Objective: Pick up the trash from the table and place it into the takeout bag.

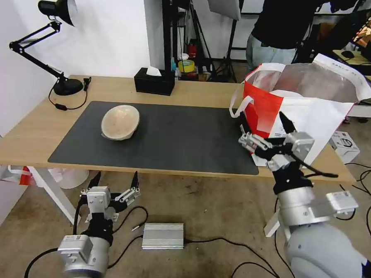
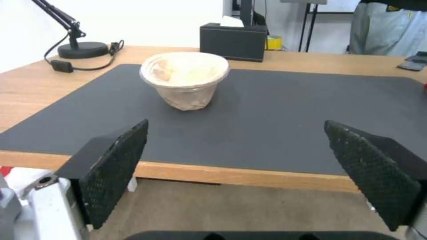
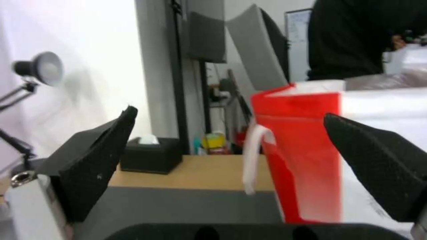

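head view: pulp bowl [image 1: 120, 122] beyond left end effector [image 1: 115, 180]

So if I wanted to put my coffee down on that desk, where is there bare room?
The widest free patch is the dark mat between the beige bowl and the takeout bag. Bare wood also lies between the lamp base and the tissue box. It is crowded at the bag, where the right gripper hangs open.

My arms are silver-grey cylinders with black wrists and cables (a barcode sticker too); each claw [image 1: 113, 179] [image 1: 264, 120] has textured black fingers.
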Robot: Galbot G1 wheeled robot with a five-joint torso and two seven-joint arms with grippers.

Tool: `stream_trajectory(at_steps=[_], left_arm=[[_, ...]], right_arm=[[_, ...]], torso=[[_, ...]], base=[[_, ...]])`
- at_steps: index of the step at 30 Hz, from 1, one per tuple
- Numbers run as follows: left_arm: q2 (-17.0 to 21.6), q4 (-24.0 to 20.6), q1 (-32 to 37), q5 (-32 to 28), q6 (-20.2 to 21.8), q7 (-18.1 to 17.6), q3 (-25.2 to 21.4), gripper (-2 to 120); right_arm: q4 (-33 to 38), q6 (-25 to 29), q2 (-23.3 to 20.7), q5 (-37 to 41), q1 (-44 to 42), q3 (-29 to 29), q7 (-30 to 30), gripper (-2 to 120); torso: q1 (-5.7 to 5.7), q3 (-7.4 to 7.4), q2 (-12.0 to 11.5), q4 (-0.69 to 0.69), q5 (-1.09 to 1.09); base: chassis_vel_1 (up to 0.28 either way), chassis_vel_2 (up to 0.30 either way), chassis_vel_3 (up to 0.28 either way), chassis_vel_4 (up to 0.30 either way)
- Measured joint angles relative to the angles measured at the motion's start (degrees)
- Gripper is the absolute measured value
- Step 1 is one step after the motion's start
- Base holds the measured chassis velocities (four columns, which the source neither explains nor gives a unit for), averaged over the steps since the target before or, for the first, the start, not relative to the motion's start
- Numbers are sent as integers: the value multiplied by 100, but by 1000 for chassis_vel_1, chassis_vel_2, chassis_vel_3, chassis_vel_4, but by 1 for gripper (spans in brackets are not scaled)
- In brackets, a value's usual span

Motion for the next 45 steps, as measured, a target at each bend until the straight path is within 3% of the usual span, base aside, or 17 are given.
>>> stream_trajectory(at_steps=[20,32,45], left_arm=[[0,-68,67,9,-10,-23,-2,98],[0,-94,91,65,-36,-24,10,98],[0,-85,66,54,-64,-26,2,98]], right_arm=[[115,-263,147,-418,-737,34,182,100],[114,-46,332,-1088,-1461,-101,241,100],[19,13,492,-1338,-1633,-206,363,100]], torso=[[0,0,0,0,1],[0,0,0,0,0],[0,1,0,1,1]], base=[[0,0,0,0],[0,0,0,0],[0,0,0,0]])
